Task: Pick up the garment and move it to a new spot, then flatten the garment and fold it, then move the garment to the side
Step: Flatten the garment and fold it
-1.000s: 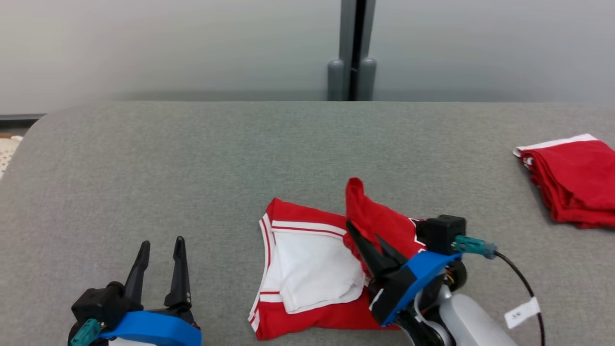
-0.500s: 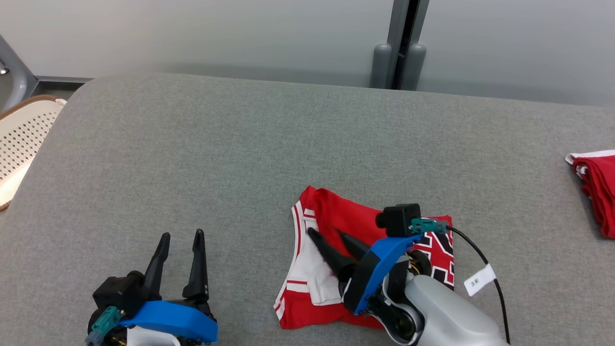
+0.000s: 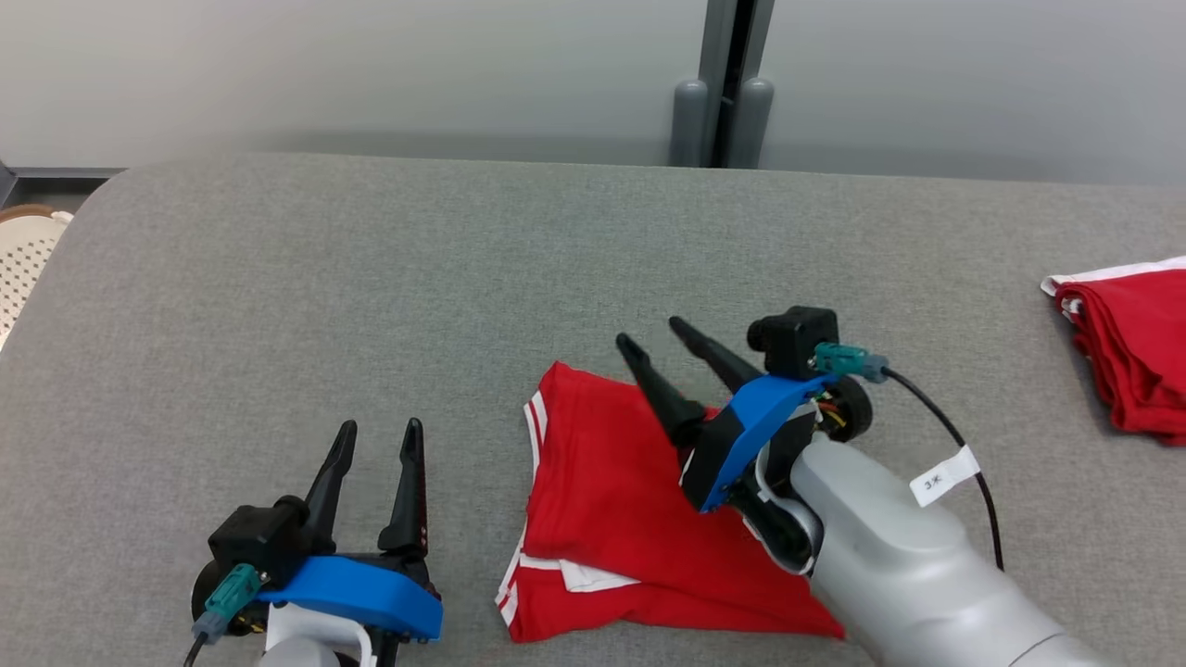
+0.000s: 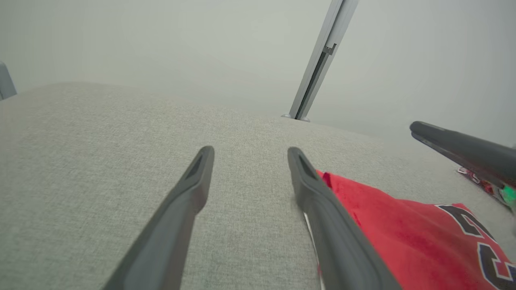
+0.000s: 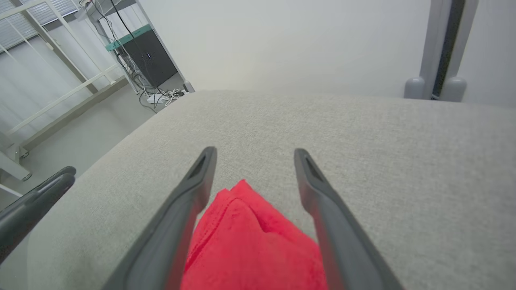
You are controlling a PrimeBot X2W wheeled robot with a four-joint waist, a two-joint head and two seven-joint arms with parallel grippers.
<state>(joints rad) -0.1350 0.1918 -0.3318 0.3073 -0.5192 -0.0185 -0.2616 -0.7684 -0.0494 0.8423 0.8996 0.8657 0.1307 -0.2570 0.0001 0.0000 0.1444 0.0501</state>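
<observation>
Right gripper (image 3: 655,333): centre of the head view, 2 dark fingers spread apart, nothing pinched. The tips are poised over the upper right edge of the garment (image 3: 602,482) and point toward the upper left of the frame. In the right wrist view, a red corner shows low between the fingers, lying on the surface rather than gripped.

Left gripper (image 3: 381,426): lower left of the head view, fingers likewise spread and empty, just left of the garment and apart from it.

Garment: red with white trim, lower centre of the head view on the grey padded surface (image 3: 371,278). 1 red flap is laid over the rest, its edges skewed, with white trim peeking out at the lower left.

Second red pile (image 3: 1130,361): far right edge, well apart.

Hazards, by judgement: the flap looks loose, so a pinch taking only the top layer would peel the fold open during the move aside. A fingertip dragging across the cloth would bunch it.
</observation>
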